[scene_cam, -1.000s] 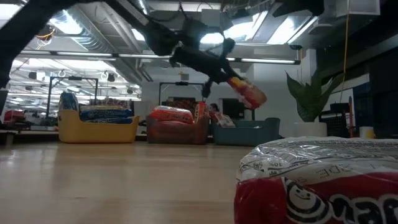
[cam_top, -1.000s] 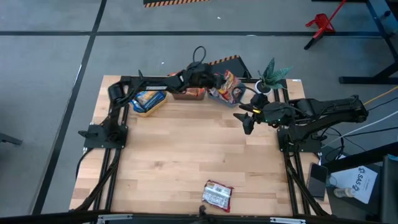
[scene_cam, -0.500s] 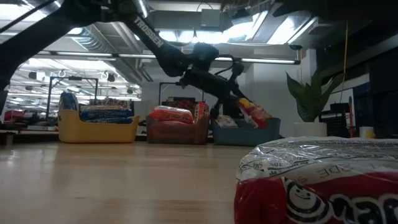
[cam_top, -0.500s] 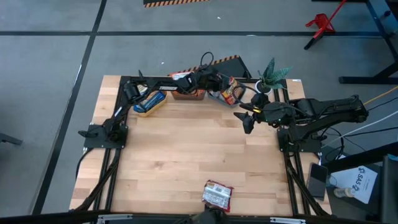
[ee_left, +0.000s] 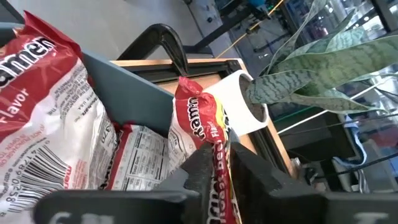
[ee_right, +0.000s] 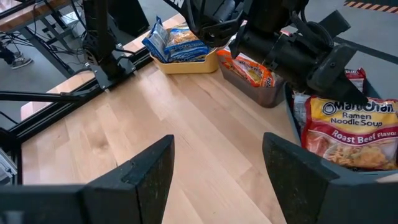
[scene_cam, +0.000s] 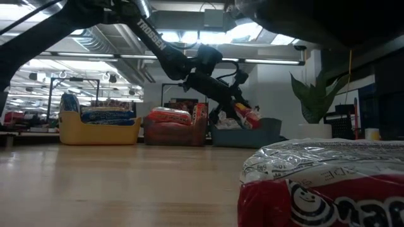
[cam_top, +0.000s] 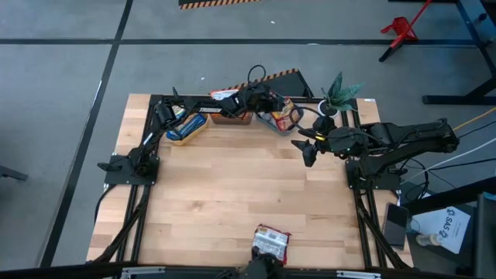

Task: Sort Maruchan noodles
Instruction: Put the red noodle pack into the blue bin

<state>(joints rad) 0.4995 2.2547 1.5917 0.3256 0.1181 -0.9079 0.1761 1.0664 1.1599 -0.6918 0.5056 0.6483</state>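
Note:
My left gripper reaches along the table's far edge over the teal bin and is just starting to open on a red Maruchan packet. In the low view that packet hangs tilted at the teal bin's rim. More red packets lie inside this bin. One red-silver packet lies flat at the near edge. Blue packets fill the yellow bin, and orange ones fill the grey bin. My right gripper hovers open over the table, right of centre. My left gripper has the red packet between its two fingers at one end, and the rest sticks out ahead of the fingertips. The fingers slant downward from the table's left. The packet is tilted above the teal bin; whether its free end touches the bin I cannot tell.
A potted plant in a white pot stands at the far right corner, close to the right of the teal bin. The three bins sit in a row along the far edge. Bare wood lies between the bins and the near packet.
My left gripper, now starting to open on the red packet, has moved down and slightly right toward the teal bin. The packet has dropped from well above the bins to the level of the bin's rim. The right arm has kept still.

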